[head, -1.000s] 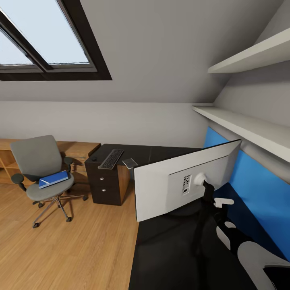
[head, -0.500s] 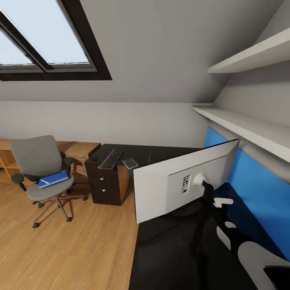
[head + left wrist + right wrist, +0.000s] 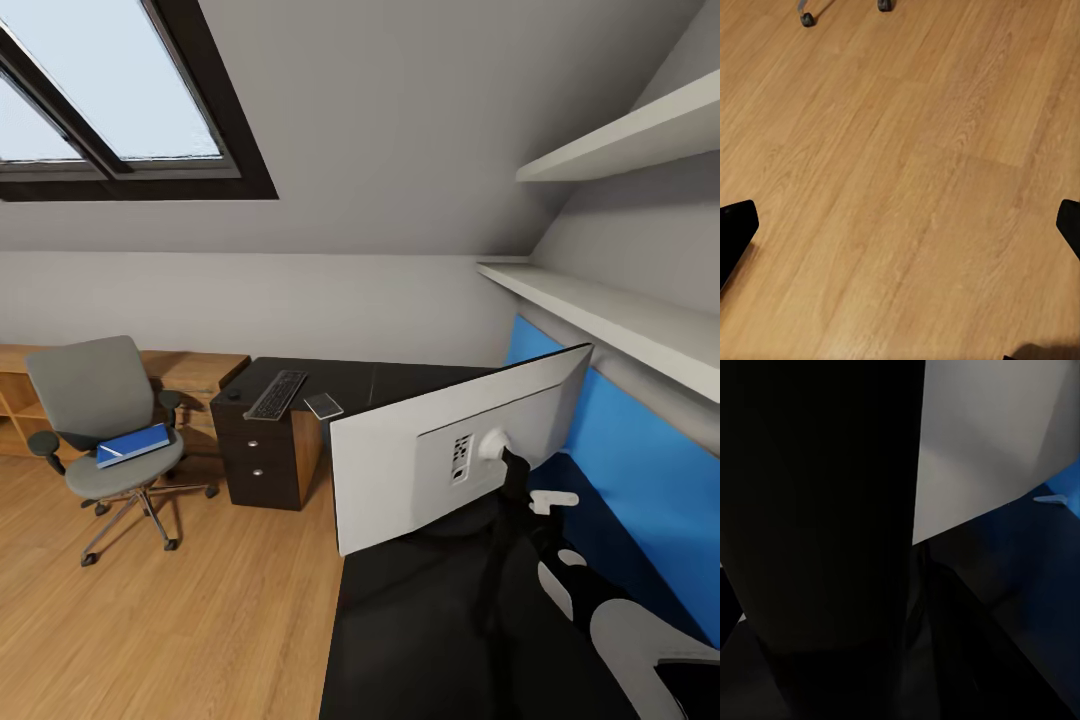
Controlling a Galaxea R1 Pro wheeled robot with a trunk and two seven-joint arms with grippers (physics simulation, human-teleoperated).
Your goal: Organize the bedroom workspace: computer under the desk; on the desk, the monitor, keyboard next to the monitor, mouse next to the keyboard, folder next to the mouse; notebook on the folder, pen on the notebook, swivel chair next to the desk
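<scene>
Your left pincer (image 3: 900, 225) is hanging over the wooden floor (image 3: 907, 187) with its two dark fingertips (image 3: 735, 229) spread wide at the edges of the wrist view, holding nothing and touching nothing. Your right pincer is not showing clearly: the right wrist view is filled by a dark upright mass close to the lens, so you cannot tell how far it is parted or whether it is gripping the stand.

The monitor (image 3: 440, 450) is standing on the black bench (image 3: 420, 620), its grey back facing you, its long axis running from the bench's near-left edge up toward the blue wall panel (image 3: 640, 470), and it is sitting slightly tilted. The keyboard (image 3: 277, 394) is lying on the far end of the bench, its long axis pointing away from the monitor. Left of the bench, the swivel chair (image 3: 100, 420) is carrying the blue folder (image 3: 133, 445) on its seat.
</scene>
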